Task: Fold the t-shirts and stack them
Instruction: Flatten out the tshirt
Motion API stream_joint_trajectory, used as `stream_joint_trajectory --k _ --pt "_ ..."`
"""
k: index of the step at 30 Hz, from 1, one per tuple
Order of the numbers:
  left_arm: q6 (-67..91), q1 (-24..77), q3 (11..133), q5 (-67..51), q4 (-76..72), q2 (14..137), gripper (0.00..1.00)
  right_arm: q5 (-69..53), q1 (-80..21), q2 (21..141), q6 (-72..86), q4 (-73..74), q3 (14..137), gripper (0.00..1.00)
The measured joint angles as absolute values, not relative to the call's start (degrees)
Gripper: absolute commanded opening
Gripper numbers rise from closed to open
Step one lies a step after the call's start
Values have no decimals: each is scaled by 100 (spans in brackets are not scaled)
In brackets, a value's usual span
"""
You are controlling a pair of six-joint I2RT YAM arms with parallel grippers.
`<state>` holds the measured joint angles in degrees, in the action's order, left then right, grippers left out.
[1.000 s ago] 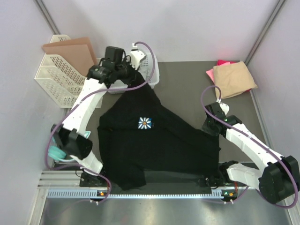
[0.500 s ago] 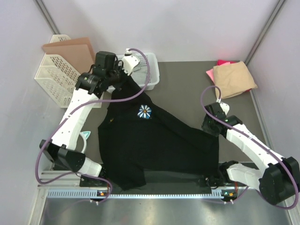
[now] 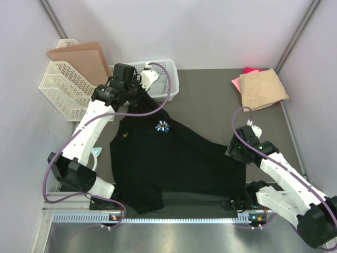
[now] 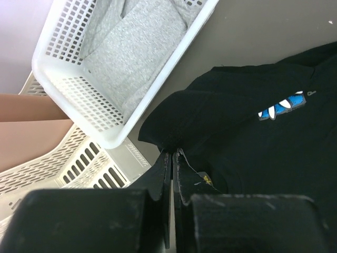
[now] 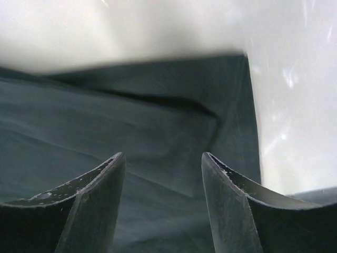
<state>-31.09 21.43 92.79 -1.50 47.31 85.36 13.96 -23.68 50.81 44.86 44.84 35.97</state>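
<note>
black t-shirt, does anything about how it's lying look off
Yes. The black t-shirt is not flat: the left tool pinches its far corner beside the white mesh basket, so it lies stretched into a lopsided, creased triangle. The right tool hangs open over its right edge.

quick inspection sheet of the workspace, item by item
surface: dark table, partly covered by cloth
job's things: black t-shirt spread out, unfolded; tan t-shirt folded at far right, pink t-shirt peeking from under it
clutter: white mesh basket holding grey cloth; cardboard sheets by a white rack
grippers: left gripper shut on the black t-shirt's edge near the basket; right gripper open above the black t-shirt
cables: purple cables loop along both arms
surroundings: plain walls; toothed rail along the near edge; teal-and-white item by the left arm
</note>
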Motion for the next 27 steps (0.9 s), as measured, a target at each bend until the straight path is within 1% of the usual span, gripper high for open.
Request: stream_joint_trajectory --k 4,12,17,23,24,26,27 --pt "-3173 2143 9201 -3 4689 8477 0 1273 -2499 5258 4624 4578 3291 61" --pt "-3310 2134 8709 252 4587 8128 0 1629 -2652 5723 4851 4578 3363 62" --pt "-3321 2082 8517 290 4499 8101 0 2018 -2652 5953 4989 4497 3393 59" --pt "-3319 2036 8412 287 4456 8090 0 2270 -2652 6416 5076 4195 3393 49" --pt "-3319 2034 8399 290 4453 8084 0 2290 -2652 6499 5078 4141 3393 44" --pt "-3319 2027 8379 287 4447 8071 0 2300 -2652 6670 5072 4040 3393 38" --pt "-3319 2025 8374 287 4442 8066 0 2303 -2652 6726 5065 3997 3393 32"
